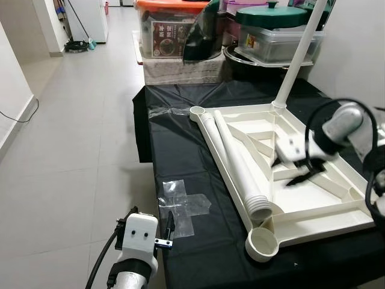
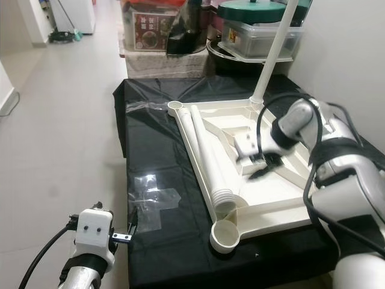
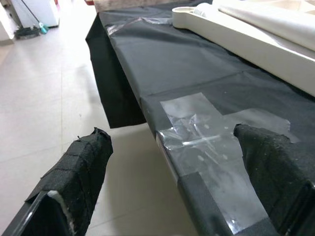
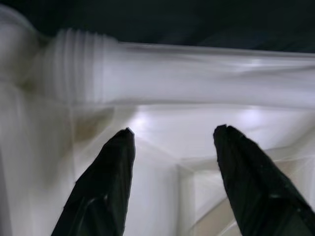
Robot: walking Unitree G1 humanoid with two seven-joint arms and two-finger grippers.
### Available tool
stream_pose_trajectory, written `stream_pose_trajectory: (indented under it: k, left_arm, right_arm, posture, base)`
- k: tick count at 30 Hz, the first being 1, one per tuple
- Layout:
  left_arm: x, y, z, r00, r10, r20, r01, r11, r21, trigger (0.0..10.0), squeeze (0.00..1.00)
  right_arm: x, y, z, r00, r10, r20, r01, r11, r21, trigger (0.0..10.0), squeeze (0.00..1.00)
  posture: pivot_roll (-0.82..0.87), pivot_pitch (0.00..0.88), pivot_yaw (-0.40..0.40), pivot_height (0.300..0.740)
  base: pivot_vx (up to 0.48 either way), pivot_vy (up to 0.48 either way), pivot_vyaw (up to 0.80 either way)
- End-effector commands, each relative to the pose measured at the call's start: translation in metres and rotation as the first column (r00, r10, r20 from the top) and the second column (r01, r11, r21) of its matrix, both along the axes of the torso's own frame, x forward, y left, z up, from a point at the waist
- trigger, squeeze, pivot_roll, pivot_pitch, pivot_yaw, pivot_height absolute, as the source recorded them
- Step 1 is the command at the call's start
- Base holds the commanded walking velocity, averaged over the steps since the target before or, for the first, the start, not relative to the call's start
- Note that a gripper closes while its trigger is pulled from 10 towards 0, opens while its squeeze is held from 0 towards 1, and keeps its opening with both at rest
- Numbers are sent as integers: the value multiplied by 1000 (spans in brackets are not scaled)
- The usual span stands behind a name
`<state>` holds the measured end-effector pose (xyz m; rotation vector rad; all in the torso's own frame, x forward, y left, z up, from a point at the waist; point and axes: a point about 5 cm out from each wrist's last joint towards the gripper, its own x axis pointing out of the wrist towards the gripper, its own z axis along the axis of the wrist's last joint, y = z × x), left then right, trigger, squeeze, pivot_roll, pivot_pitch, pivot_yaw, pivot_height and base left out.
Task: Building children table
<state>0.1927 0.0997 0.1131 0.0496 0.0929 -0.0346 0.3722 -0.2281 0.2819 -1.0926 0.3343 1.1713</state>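
Home: tiled floor, storage boxes, mop

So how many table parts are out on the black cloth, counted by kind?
Top, upside down: 1
Leg standing in a corner socket: 1
Loose legs lying on the top: 2
Total: 4
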Motion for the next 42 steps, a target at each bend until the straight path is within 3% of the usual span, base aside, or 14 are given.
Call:
stream_pose_trajectory:
  k: [1,3,6,7,8,10,11,12,13,17,19,24,30,42]
  left_arm:
    - [0,0,-1,1000,-6,9,6,1000,12,10000,0]
    - [0,0,-1,1000,-9,12,9,1000,20,10000,0]
    - [0,0,-1,1000,-11,14,11,1000,23,10000,0]
    - [1,0,-1,1000,-13,13,13,1000,27,10000,0]
    - [1,0,-1,1000,-13,13,13,1000,27,10000,0]
    - [1,1,-1,1000,-14,13,14,999,33,10000,0]
    - [1,1,-1,1000,-14,13,14,999,33,10000,0]
    - [1,1,-1,1000,-14,13,13,999,35,10000,0]
    - [1,1,-1,1000,-14,13,13,999,35,10000,0]
    - [1,2,-2,1000,-14,11,13,999,37,10000,0]
    - [1,3,-2,1000,-14,11,14,999,43,10000,0]
    - [0,3,-3,1000,-12,9,12,999,45,10000,0]
    - [0,4,-4,1000,-12,5,12,999,41,10000,0]
    - [-1,1,-6,1000,-24,-4,25,999,36,10000,0]
  right_arm:
    - [14,16,29,980,-138,145,82,937,340,10000,0]
    - [21,23,37,957,-236,168,124,858,498,10000,0]
    - [23,26,40,946,-273,172,138,824,550,10000,0]
    - [29,31,39,925,-349,148,181,750,636,10000,0]
    - [29,31,39,925,-349,148,181,750,636,10000,0]
    - [39,45,21,891,-454,0,289,568,770,10000,0]
    - [39,45,21,891,-454,0,289,568,770,10000,0]
    - [42,52,10,868,-493,-61,331,484,810,10000,0]
    - [42,52,10,868,-493,-61,331,484,810,10000,0]
    - [43,72,-19,845,-515,-143,373,377,848,10000,0]
    - [38,96,-54,815,-535,-225,433,302,850,10000,0]
    - [29,116,-79,792,-544,-276,470,255,845,10000,0]
    - [19,133,-90,804,-533,-263,453,264,851,10000,0]
    - [7,151,-85,813,-528,-245,429,258,866,10000,0]
  posture:
    - [28,8,-50,740]
    - [30,5,-47,740]
    - [31,4,-46,740]
    - [31,0,-44,740]
    - [31,0,-44,740]
    - [34,0,-41,740]
    - [34,0,-41,740]
    - [40,0,-41,740]
    - [40,0,-41,740]
    - [41,0,-42,740]
    - [50,0,-42,740]
    - [50,0,-42,740]
    - [55,1,-41,740]
    - [51,0,-45,740]
  base:
    - [0,0,0]
    - [0,0,0]
    - [0,0,0]
    - [0,0,0]
    - [0,0,0]
    - [0,0,0]
    - [0,0,0]
    - [0,0,0]
    - [0,0,0]
    - [0,0,0]
    - [0,0,0]
    - [0,0,0]
    - [0,0,0]
    - [0,0,0]
